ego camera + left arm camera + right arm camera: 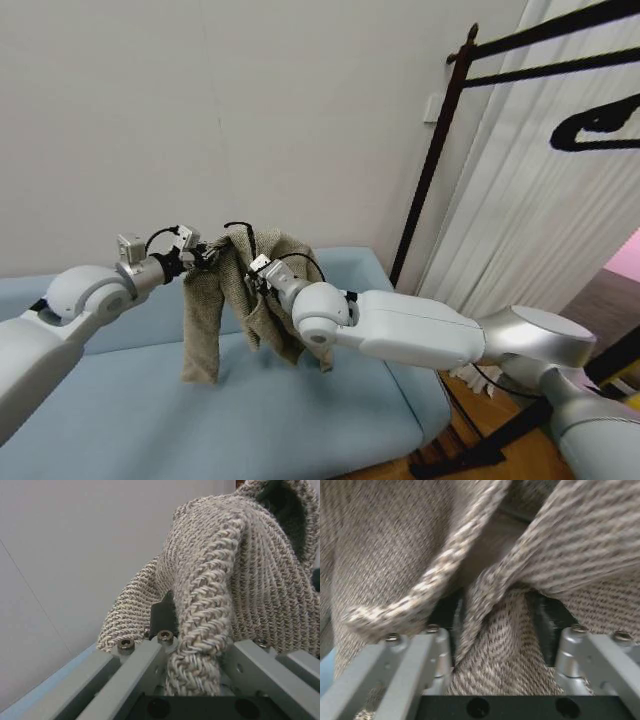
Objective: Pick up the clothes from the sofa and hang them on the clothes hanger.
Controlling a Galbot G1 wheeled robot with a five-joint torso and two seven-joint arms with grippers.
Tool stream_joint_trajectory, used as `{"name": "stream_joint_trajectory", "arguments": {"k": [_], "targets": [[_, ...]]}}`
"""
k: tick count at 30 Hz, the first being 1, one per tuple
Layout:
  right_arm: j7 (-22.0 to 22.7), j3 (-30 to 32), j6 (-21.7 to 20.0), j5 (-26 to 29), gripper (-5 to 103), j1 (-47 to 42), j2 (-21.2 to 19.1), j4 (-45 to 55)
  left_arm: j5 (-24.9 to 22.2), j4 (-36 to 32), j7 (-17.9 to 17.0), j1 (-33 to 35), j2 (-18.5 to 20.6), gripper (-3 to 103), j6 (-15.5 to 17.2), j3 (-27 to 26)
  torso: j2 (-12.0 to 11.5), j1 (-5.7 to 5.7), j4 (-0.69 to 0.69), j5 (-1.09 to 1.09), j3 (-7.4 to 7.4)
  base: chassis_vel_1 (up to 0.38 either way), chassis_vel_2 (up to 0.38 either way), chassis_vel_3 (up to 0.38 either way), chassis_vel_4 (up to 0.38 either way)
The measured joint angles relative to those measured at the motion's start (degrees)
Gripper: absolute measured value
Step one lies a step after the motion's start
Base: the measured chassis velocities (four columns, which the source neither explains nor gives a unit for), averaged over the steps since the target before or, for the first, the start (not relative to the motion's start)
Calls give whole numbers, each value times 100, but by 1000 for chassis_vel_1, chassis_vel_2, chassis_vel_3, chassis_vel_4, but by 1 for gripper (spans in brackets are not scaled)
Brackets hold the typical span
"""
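The left gripper (206,253), jaws clamped on one edge of a beige knit sweater (203,320), holds the garment above the blue sofa (300,425), the right gripper's jaws opening around a bunched fold, the dark clothes rack (431,165) and hanger (600,124) at right.

A beige knit sweater (205,310) hangs bunched, lifted above the light-blue sofa (300,420).

The left arm holds a knit sweater (215,300) up over the sofa (150,420): left gripper (205,255) at its top edge, right gripper (255,272) opening approx. mid-cloth. Rack (430,160) w/ hanger (595,125) stands on the right.
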Motion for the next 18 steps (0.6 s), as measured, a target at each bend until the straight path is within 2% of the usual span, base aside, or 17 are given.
{"name": "stream_joint_trajectory", "arguments": {"k": [2,4,7,8,11,13,14,15,16,18], "targets": [[0,49,6,-11,53,7,-28,30,10,26,-5,0,-23,4,-15,9,0,0,0,0,0,0,0,0,0],[0,77,6,-11,53,10,-42,60,17,44,-6,0,-34,4,-28,12,0,0,0,0,0,0,0,0,0],[29,118,6,-6,69,30,-130,191,27,117,-8,0,-59,4,-74,14,0,0,1,0,0,0,0,0,0],[29,118,6,-6,69,30,-130,191,27,117,-8,0,-59,4,-74,14,0,0,1,0,0,0,0,0,0],[55,119,12,40,80,44,-278,369,35,177,17,1,-69,4,-138,15,0,0,0,0,0,0,0,0,0],[70,120,42,115,90,71,-433,556,51,229,144,20,-71,4,-205,11,0,0,0,0,0,0,0,0,0],[70,120,42,115,90,71,-433,556,51,229,144,20,-71,4,-205,11,0,0,0,0,0,0,0,0,0],[44,129,42,134,95,85,-478,597,62,247,194,29,-71,4,-234,6,0,-1,0,0,0,0,0,0,0],[-135,180,43,155,98,127,-588,637,92,289,309,50,-68,4,-288,-11,0,-1,1,0,0,0,0,0,0],[-986,361,-11,-31,100,224,-870,553,152,356,479,92,-49,4,-380,-46,0,-1,2,0,0,0,0,0,0]]}}
